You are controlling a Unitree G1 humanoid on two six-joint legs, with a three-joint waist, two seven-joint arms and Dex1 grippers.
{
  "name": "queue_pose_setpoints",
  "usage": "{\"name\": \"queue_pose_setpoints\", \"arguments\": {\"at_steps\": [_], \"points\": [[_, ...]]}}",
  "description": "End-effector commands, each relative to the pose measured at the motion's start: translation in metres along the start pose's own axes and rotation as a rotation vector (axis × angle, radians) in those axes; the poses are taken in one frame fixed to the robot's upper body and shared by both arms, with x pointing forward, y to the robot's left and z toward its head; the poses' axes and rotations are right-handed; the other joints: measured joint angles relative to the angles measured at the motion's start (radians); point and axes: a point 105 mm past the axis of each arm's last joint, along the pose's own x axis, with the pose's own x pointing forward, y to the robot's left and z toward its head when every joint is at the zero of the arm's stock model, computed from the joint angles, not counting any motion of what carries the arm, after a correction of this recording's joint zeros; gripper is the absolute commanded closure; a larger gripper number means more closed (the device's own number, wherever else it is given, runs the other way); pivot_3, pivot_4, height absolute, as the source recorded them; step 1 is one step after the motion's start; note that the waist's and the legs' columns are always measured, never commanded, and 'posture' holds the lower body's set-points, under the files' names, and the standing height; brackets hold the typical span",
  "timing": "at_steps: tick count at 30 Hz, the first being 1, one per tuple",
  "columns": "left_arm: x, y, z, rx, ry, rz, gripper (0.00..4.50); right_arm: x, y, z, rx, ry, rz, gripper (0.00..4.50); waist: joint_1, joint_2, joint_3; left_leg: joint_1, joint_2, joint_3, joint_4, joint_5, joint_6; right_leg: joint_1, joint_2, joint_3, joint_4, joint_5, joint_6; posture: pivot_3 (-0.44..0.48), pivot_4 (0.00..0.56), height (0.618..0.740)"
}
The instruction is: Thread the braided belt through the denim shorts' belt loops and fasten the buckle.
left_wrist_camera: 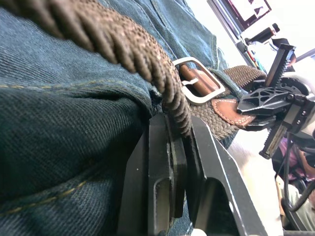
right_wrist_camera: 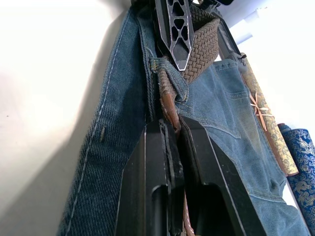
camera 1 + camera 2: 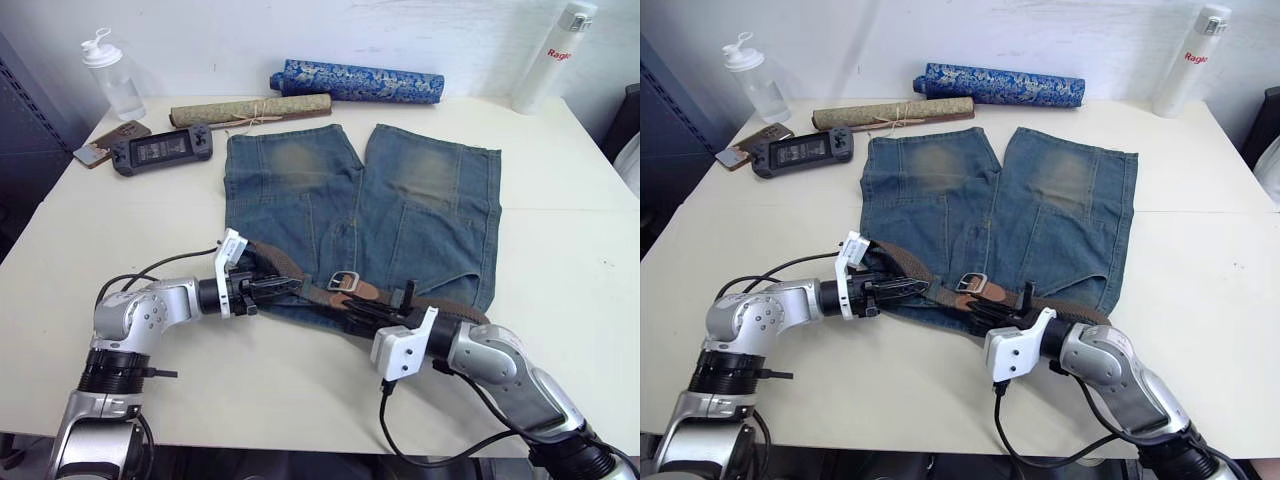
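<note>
Both grippers are clamped on the belt [image 3: 300, 283] at the shorts' [image 3: 360, 200] waistband: left fingers [image 1: 170, 162] pinch the braid, right fingers [image 2: 170, 162] the tan tip beyond a loop [image 2: 170, 73]. Between them lies the buckle [image 3: 343, 281]. Fastening is judged underway; the tip must be fed through next.

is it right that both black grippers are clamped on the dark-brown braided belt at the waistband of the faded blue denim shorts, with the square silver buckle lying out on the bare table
Not quite. The square silver buckle lies on the faded blue denim shorts, at the waistband, not on the table. The left eye view shows it. The left gripper and right gripper do clamp the dark-brown braided belt.
</note>
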Motion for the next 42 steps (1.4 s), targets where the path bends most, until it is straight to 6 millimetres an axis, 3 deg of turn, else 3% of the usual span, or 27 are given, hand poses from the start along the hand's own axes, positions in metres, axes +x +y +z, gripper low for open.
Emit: {"name": "queue_pose_setpoints", "arguments": {"at_steps": [1,6,8,10,13,16,19,20,23,30,37,42], "points": [[-0.009,-0.018,0.015,0.078,-0.042,-0.030,2.37,0.002,-0.001,0.009,0.015,-0.044,-0.008,4.50,-0.001,0.000,0.000,0.000,0.000,0.000,0.000,0.000,0.000,0.000,0.000,0.000,0.000,0.000,0.000,0.000,0.150,0.637],[-0.037,-0.050,0.024,0.114,-0.105,-0.107,2.37,-0.001,-0.001,0.007,0.024,-0.036,-0.005,4.50,-0.022,0.000,0.000,0.000,0.001,0.000,0.000,0.000,-0.001,-0.001,0.000,0.000,0.002,0.000,-0.001,0.000,0.150,0.637],[-0.048,-0.070,0.008,0.101,-0.066,-0.186,2.37,-0.002,-0.003,0.005,0.024,-0.032,-0.008,4.50,-0.026,0.000,0.000,0.000,0.001,-0.001,0.000,0.000,-0.001,-0.002,0.000,0.000,0.003,-0.001,-0.002,0.000,0.150,0.637],[-0.050,-0.076,-0.009,0.099,-0.020,-0.185,2.37,-0.001,-0.004,0.005,0.026,-0.031,-0.012,4.50,-0.027,0.000,0.000,0.001,0.002,-0.001,0.000,0.000,-0.001,-0.002,-0.001,0.002,0.004,-0.001,-0.003,0.000,0.150,0.637],[-0.042,-0.065,-0.018,0.108,-0.023,-0.103,2.37,-0.001,-0.005,0.005,0.028,-0.034,-0.011,4.50,-0.018,0.000,0.000,0.001,0.002,0.002,0.002,-0.001,0.002,-0.002,-0.001,0.001,0.006,-0.003,-0.006,0.000,0.150,0.637],[-0.033,-0.064,-0.017,0.147,-0.041,-0.084,3.17,-0.002,-0.005,0.005,0.029,-0.035,-0.009,4.50,-0.013,0.000,0.000,0.000,0.001,0.000,0.006,-0.002,0.003,-0.001,-0.001,0.000,0.007,-0.004,-0.009,0.000,0.150,0.637],[-0.025,-0.062,-0.020,0.184,-0.032,-0.061,4.37,-0.002,-0.006,0.005,0.031,-0.035,-0.010,4.50,-0.016,0.000,0.000,-0.001,0.001,0.001,0.008,-0.003,0.005,-0.001,-0.001,0.001,0.007,-0.005,-0.009,0.000,0.150,0.637],[-0.022,-0.062,-0.023,0.190,-0.017,-0.059,4.47,-0.002,-0.006,0.005,0.030,-0.035,-0.010,4.50,-0.018,0.000,0.000,-0.001,0.001,0.001,0.008,-0.003,0.005,-0.001,-0.001,0.001,0.008,-0.005,-0.009,0.000,0.150,0.637],[-0.014,-0.052,-0.033,0.204,0.028,-0.017,4.47,-0.002,-0.007,0.006,0.029,-0.036,-0.012,4.50,-0.022,0.000,0.000,-0.001,0.001,0.002,0.008,-0.003,0.005,-0.001,-0.001,0.001,0.008,-0.004,-0.009,0.000,0.150,0.637],[-0.002,-0.005,-0.051,0.168,0.077,0.225,4.47,-0.004,-0.015,0.010,0.026,-0.043,-0.031,4.50,-0.018,0.000,-0.001,-0.001,0.000,0.002,0.010,-0.004,0.006,-0.001,-0.001,0.000,0.009,-0.004,-0.008,0.000,0.150,0.637],[-0.005,-0.001,-0.075,0.139,0.129,0.256,4.47,-0.018,-0.032,0.017,0.014,-0.033,-0.072,4.50,-0.016,0.000,-0.002,0.000,0.000,0.002,0.010,-0.004,0.006,-0.001,-0.001,0.001,0.010,-0.004,-0.007,0.000,0.150,0.637],[-0.015,0.005,-0.094,0.092,0.165,0.302,4.47,-0.043,-0.067,0.021,-0.076,-0.009,-0.141,4.50,-0.018,0.006,-0.007,0.000,0.001,0.003,0.010,-0.004,0.006,0.000,-0.001,0.001,0.009,-0.004,-0.008,0.000,0.150,0.637]]}}
